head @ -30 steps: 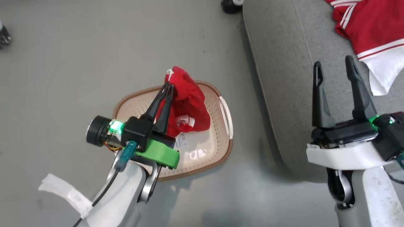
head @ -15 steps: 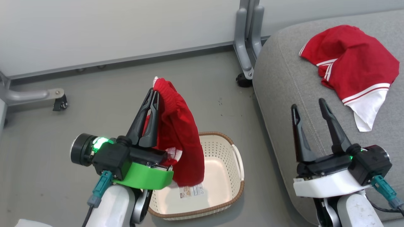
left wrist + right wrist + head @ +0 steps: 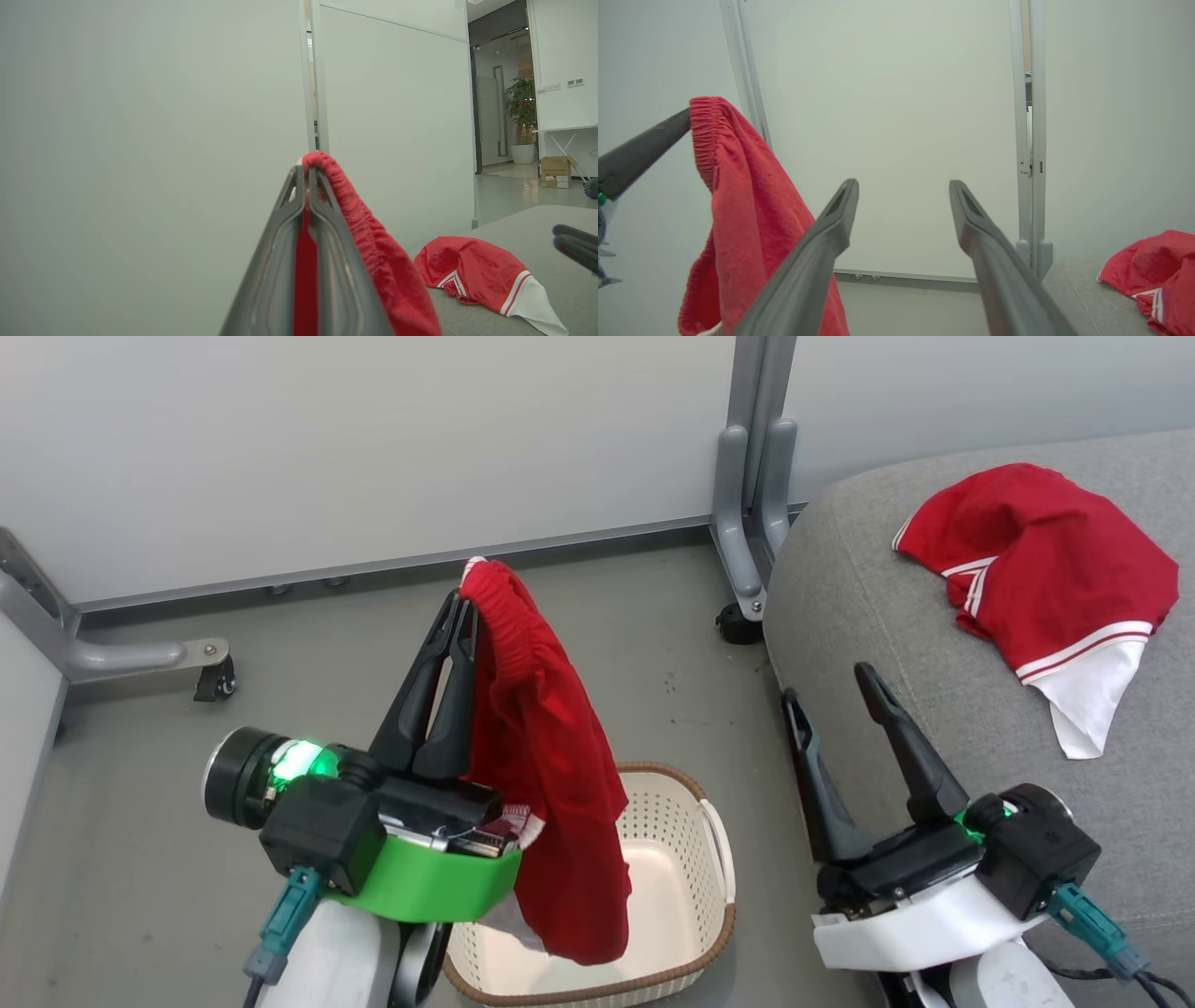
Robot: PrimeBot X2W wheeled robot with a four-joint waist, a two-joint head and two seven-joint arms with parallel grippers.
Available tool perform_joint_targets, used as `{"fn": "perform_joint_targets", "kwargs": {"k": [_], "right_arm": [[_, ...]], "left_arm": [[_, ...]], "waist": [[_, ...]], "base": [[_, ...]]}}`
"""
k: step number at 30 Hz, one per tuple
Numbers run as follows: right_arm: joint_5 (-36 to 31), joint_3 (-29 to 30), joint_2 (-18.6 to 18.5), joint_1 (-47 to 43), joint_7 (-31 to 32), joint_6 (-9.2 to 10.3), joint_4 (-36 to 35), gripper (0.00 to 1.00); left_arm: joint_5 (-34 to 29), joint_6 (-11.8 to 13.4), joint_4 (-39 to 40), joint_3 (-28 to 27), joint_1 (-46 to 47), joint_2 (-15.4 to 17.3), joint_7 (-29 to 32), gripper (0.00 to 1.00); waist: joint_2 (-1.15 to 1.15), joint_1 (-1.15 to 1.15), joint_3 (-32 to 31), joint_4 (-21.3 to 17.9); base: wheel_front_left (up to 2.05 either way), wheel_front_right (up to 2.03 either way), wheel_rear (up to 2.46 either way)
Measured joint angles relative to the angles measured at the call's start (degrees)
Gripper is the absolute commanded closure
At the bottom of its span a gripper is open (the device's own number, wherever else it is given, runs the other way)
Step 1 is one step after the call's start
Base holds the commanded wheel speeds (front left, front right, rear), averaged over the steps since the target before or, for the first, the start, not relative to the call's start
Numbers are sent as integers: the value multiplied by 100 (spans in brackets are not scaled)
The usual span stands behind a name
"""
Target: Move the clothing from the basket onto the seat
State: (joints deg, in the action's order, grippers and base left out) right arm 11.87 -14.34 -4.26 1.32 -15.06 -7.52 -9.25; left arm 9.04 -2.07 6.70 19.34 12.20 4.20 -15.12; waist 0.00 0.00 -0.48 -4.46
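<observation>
Raised on the robot's left side, the left gripper [image 3: 463, 607] is squeezed tight on the stretchy top edge of a red garment [image 3: 551, 784]. The cloth hangs down over the basket [image 3: 721, 859] on the floor; I cannot tell if it touches it. To the right, the right gripper [image 3: 828, 683] is wide open and holds nothing. Farther back, the other red garment [image 3: 1036, 551] lies bunched up on the grey seat [image 3: 887, 616].
</observation>
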Motion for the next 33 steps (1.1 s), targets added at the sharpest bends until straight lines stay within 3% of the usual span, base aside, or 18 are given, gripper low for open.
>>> {"fn": "perform_joint_targets", "kwargs": {"k": [9, 14, 26, 28, 29, 30, 31, 33], "right_arm": [[491, -1211, -299, 171, 0, 2, 160, 0], [580, -1674, -308, 399, 0, 2, 589, 0], [542, -1752, -270, 440, 0, 2, 1696, 0], [559, -1670, -261, 352, 0, 2, 1705, 31], [566, -1658, -265, 319, 0, 2, 1713, 61], [564, -1649, -272, 302, 0, 2, 1708, 74], [558, -1639, -287, 288, 0, 2, 1693, 100], [559, -1646, -321, 272, 0, 2, 1685, 100]], "left_arm": [[32, -132, -43, 302, 21, -103, 0, 100], [1, -174, -24, 605, 174, -119, 0, 100], [-167, -116, 269, 1198, 338, -131, 0, 100], [-177, -85, 234, 1181, 348, -131, 0, 100], [-196, -60, 182, 1166, 348, -124, 0, 100], [-231, -43, 138, 1149, 348, -112, 0, 100], [-235, -37, 55, 1118, 348, -102, 0, 100], [-231, -18, -94, 1061, 341, -82, 0, 100]], "waist": [[0, 0, -52, 8], [0, 0, -24, 56], [0, 0, 90, 246], [0, 0, 106, 254], [0, 0, 115, 253], [0, 0, 120, 247], [0, 0, 128, 236], [0, 0, 141, 209]], "base": [[0, 0, 0], [0, 0, 0], [0, 0, 0], [0, 0, 0], [0, 0, 0], [0, 0, 0], [0, 0, 0], [0, 0, 0]]}}
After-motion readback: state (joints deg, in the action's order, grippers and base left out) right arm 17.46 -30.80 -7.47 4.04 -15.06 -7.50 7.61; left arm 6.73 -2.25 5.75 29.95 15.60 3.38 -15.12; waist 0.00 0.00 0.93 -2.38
